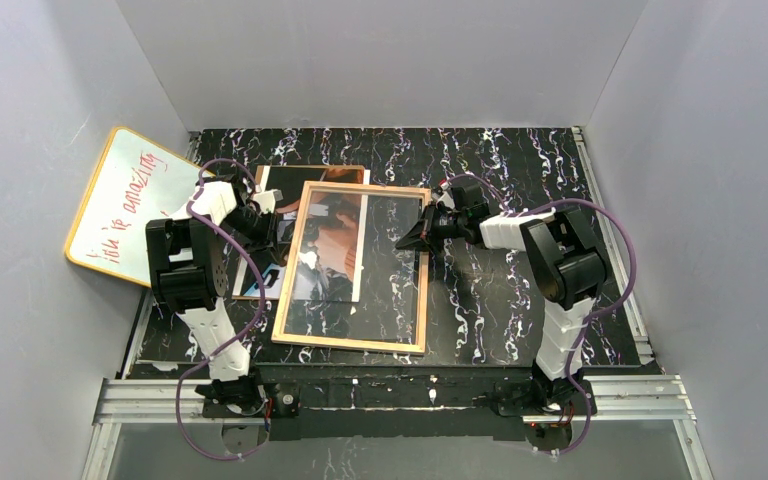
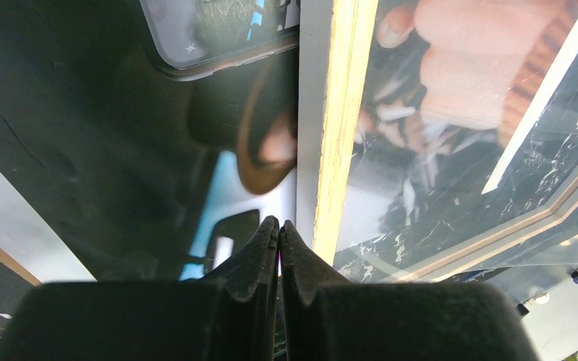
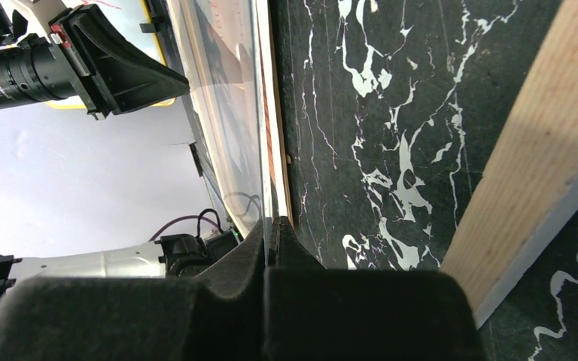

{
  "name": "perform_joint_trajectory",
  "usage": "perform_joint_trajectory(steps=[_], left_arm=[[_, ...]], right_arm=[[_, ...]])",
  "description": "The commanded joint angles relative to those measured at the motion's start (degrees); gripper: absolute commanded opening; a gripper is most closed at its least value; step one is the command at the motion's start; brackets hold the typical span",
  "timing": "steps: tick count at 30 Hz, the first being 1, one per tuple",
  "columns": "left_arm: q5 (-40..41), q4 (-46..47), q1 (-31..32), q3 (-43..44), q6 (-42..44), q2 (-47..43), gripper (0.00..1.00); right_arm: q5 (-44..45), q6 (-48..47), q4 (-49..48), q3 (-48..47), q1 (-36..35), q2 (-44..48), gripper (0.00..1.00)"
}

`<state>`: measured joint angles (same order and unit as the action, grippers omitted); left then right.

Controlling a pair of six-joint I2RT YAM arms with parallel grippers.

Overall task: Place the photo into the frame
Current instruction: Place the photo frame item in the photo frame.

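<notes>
Frame (image 1: pixel 350 344) lies flat mid-surface (image 1: pixel 500 300), tan wood side up. Photo (image 1: pixel 328 255) sits picture-up partly beneath it, sticking out past the left rail; we see the marble through the right part of the opening.

Left end effector (image 2: pixel 279 226): fully closed, pads touching, nothing gripped that we can see. Its tips sit just outside the frame's left rail.

Right end effector (image 3: pixel 271 224): closed tight too, over the frame's right side. A thin glossy sheet (image 3: pixel 226 113) runs up from its tips; we cannot tell whether it is pinched.

Orange-rimmed whiteboard (image 1: pixel 125 205) stands at the left, beyond the left arm.
</notes>
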<state>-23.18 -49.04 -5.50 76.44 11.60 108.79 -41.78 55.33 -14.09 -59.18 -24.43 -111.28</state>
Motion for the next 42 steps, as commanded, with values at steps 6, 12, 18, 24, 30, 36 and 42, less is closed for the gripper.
perform_joint_trajectory(steps=[6, 12, 18, 24, 30, 36, 42], left_arm=[[-0.91, -1.03, 0.14, -0.44, 0.62, -0.25, 0.02], [-1.03, -0.97, 0.21, -0.76, 0.66, -0.19, 0.02], [-0.83, -0.97, 0.24, -1.01, 0.80, -0.18, 0.02], [-0.79, -0.91, 0.22, -1.03, 0.80, -0.01, 0.02], [-0.97, -0.80, 0.22, -1.50, 0.95, 0.04, 0.02], [-0.92, -0.71, 0.79, -1.82, 1.11, 0.11, 0.02], [-0.91, -0.54, 1.01, -1.64, 0.97, 0.53, 0.02]], right_arm=[[-1.52, 0.18, -3.81, 1.63, 0.79, -0.83, 0.01], [-1.46, 0.26, -4.77, 1.30, 0.97, -0.42, 0.01], [-1.81, 0.39, -5.12, 1.08, 1.14, -0.44, 0.01], [-1.71, 0.71, -6.94, 1.76, 1.25, 0.85, 0.01], [-2.21, 1.86, -9.32, 2.24, 1.39, 1.51, 0.01], [-3.08, 3.11, -11.22, 2.68, 1.44, 2.06, 0.01], [-3.09, -1.00, -5.38, -0.05, 1.49, 2.54, 0.01]])
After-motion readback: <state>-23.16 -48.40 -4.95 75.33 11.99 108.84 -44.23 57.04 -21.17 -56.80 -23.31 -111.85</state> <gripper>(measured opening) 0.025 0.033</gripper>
